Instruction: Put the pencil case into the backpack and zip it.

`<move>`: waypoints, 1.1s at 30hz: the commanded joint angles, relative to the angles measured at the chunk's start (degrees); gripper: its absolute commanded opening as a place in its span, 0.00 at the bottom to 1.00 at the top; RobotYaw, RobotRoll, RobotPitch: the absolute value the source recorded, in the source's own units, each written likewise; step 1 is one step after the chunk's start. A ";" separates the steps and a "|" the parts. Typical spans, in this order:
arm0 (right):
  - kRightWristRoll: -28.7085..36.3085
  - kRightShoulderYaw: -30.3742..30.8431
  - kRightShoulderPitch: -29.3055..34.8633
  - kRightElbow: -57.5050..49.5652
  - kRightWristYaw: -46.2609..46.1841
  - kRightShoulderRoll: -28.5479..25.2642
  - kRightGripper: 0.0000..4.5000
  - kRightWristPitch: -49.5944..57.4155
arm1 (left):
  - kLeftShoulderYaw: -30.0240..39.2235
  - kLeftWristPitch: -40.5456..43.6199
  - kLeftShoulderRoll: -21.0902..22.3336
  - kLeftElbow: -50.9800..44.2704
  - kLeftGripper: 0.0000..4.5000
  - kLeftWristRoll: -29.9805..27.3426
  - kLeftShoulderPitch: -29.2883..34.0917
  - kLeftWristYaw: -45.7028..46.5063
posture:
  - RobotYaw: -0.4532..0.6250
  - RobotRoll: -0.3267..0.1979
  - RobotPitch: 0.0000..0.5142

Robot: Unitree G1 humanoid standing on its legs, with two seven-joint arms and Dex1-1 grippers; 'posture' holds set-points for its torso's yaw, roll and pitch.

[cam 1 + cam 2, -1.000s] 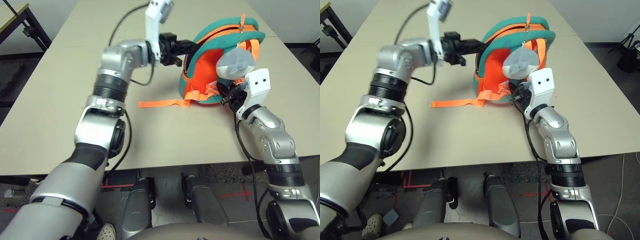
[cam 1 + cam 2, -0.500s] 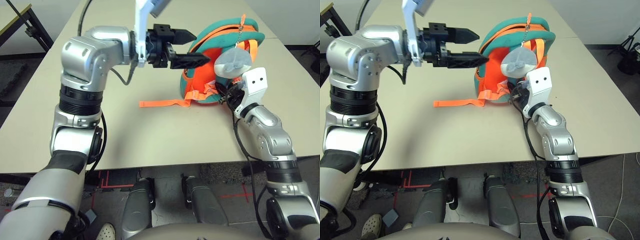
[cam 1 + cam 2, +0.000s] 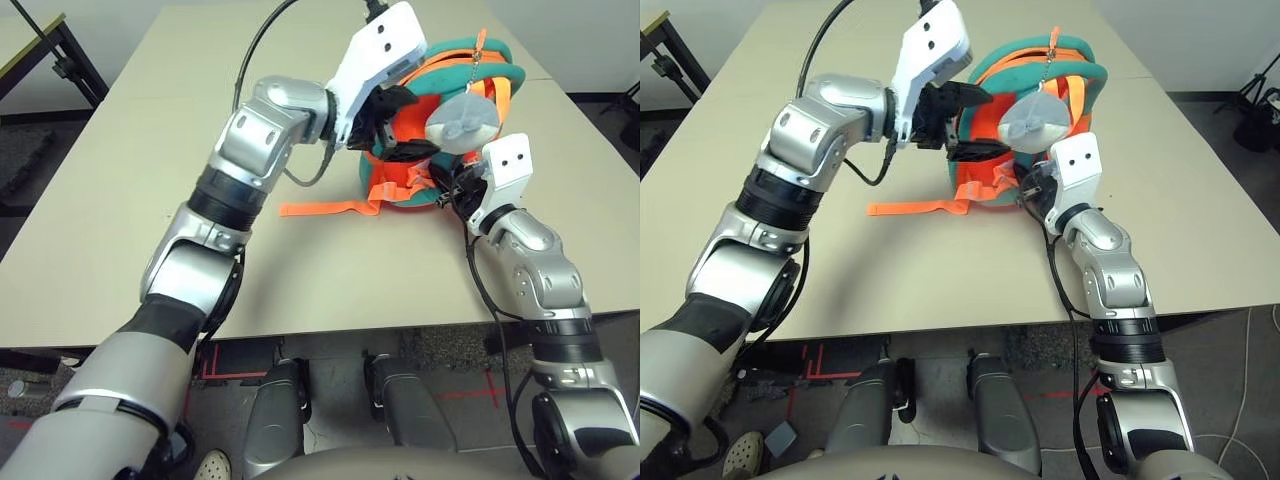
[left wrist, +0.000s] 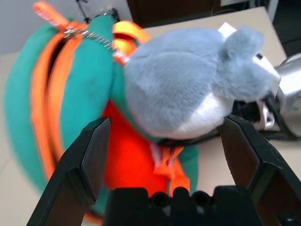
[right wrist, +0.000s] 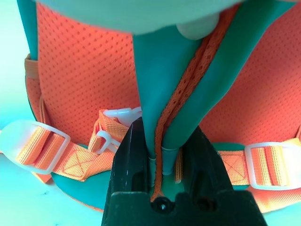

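One table [image 3: 300, 270] supports the assembly. From left to right: one orange webbing strap [image 3: 325, 208] extends flat from the backpack base. One left gripper [image 3: 420, 123] is positioned in front of the backpack's left part, two fingers set wide apart, nothing gripped. One backpack [image 3: 408, 180] stands on the table, leaning; along its side, two orange zipper bands [image 4: 63, 80] run with a dark gap between them. One grey-white plush charm [image 3: 463, 122] hangs from one chain [image 4: 94, 37]. One right gripper [image 5: 164, 132] is closed on the teal padding [image 5: 188, 80] at the backpack's lower front, between two white strap buckles [image 5: 275, 165].

Compared with the earlier frame: the left gripper has moved right, nearer the charm, and its arm is angled differently. Backpack and right gripper retain their positions.
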 commanded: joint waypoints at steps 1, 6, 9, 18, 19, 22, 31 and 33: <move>-0.29 0.80 0.78 0.91 0.49 -0.04 0.18 0.92 | -0.71 -2.55 -1.33 2.76 1.00 2.05 -1.20 -0.01 | 0.28 0.62 0.25; -0.33 0.82 0.87 0.79 0.53 -0.08 0.18 0.95 | -0.31 -4.38 -3.39 5.46 1.00 3.24 -1.56 0.24 | 0.27 0.62 0.25; -0.39 0.91 0.96 0.78 0.50 -0.02 0.18 0.90 | 0.15 -5.15 -4.17 6.33 1.00 3.66 -1.55 0.60 | 0.27 0.62 0.25; -0.46 1.10 1.01 0.79 0.50 0.09 0.18 0.96 | 1.74 -4.54 -4.43 6.14 0.52 3.27 -0.85 0.60 | 0.28 0.62 0.26; -0.47 1.13 0.96 0.88 0.49 0.11 0.18 0.93 | 1.88 -4.44 -4.27 6.00 0.44 3.27 -0.82 0.61 | 0.28 0.62 0.26; -0.50 1.27 0.86 1.02 0.48 0.20 0.18 0.92 | 2.95 -3.65 -3.24 5.05 0.21 2.91 -0.72 0.52 | 0.28 0.62 0.27; -0.52 1.79 0.56 1.80 0.51 0.29 0.18 0.48 | 10.76 4.06 5.74 -2.84 0.07 -1.47 1.36 0.74 | 0.29 0.62 0.28; -0.54 2.00 0.44 2.15 0.56 0.39 0.18 0.25 | 11.87 6.05 8.26 -4.59 0.07 -2.33 2.11 0.74 | 0.30 0.62 0.28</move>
